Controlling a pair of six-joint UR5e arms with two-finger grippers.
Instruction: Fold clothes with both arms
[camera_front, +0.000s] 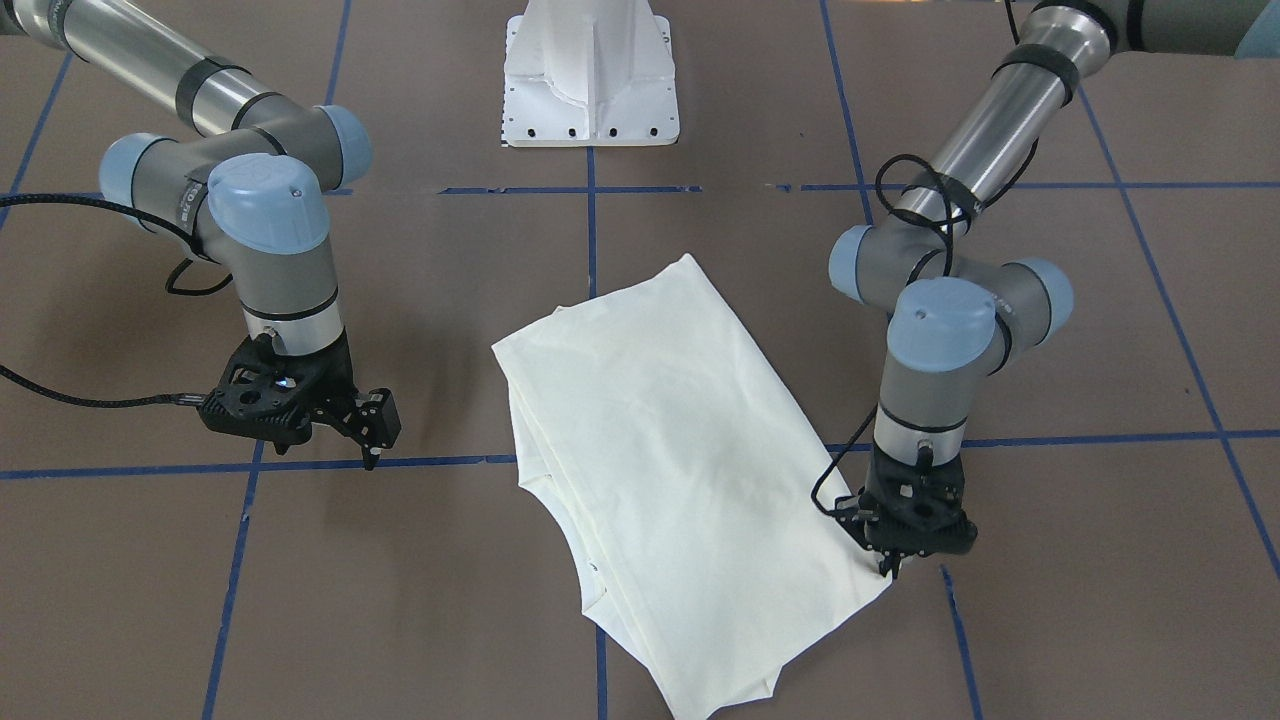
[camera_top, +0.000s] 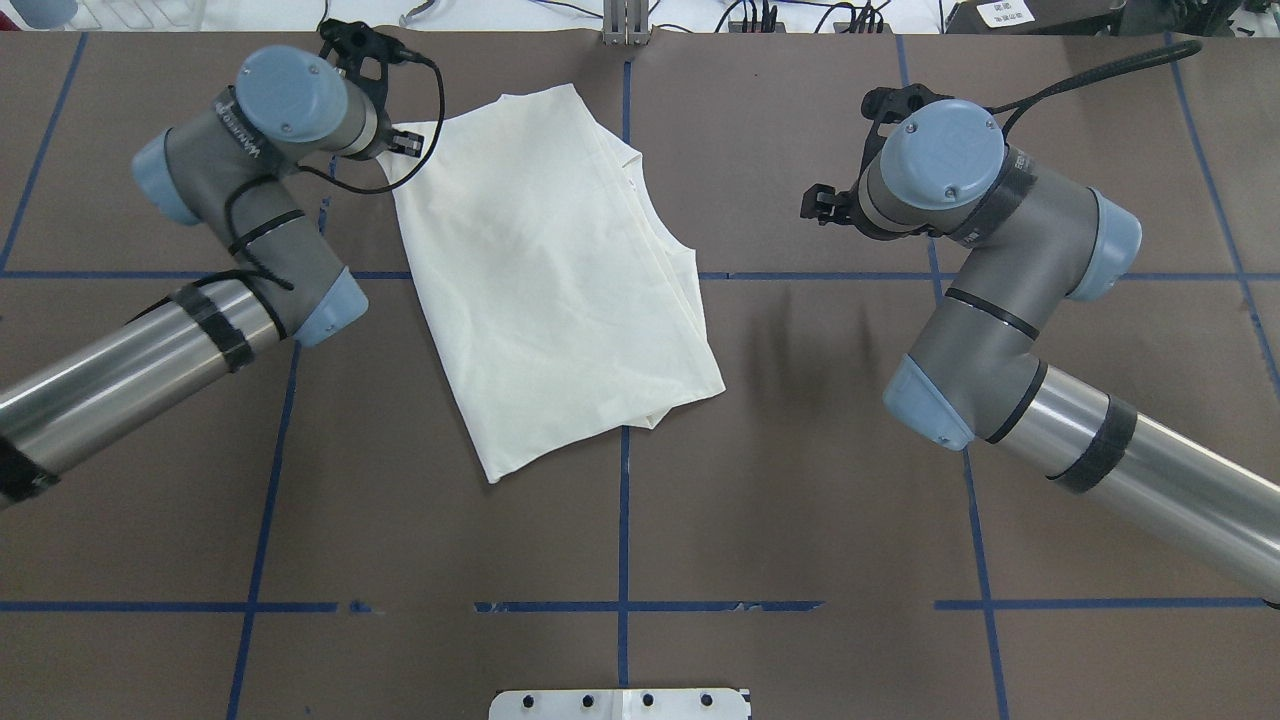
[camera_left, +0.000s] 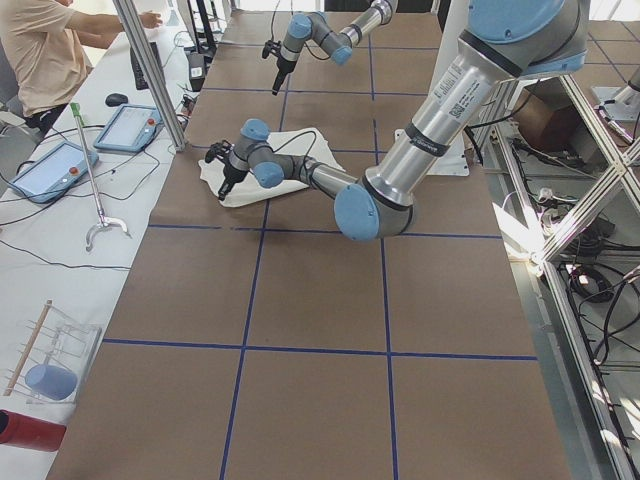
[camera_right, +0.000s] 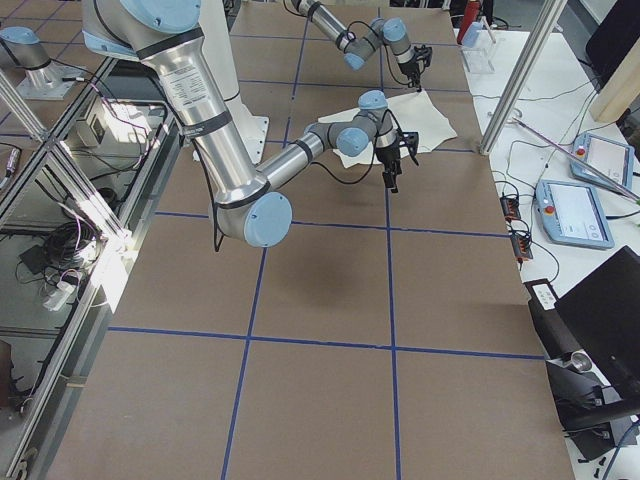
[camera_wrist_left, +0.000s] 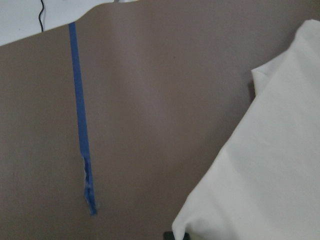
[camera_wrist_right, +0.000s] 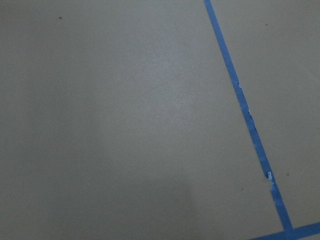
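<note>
A cream T-shirt, folded plain side up, lies mid-worktop, its long axis slanting away from the robot. The left fingers sit at its far left corner, at the cloth's edge; the right fingers hang well apart over bare worktop. The left pair is together; whether the right pair is apart or together cannot be told. The left pair looks the nearer for the next fold.

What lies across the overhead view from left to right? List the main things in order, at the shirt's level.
left arm → cream T-shirt, lying plain side up on the table → right arm
</note>
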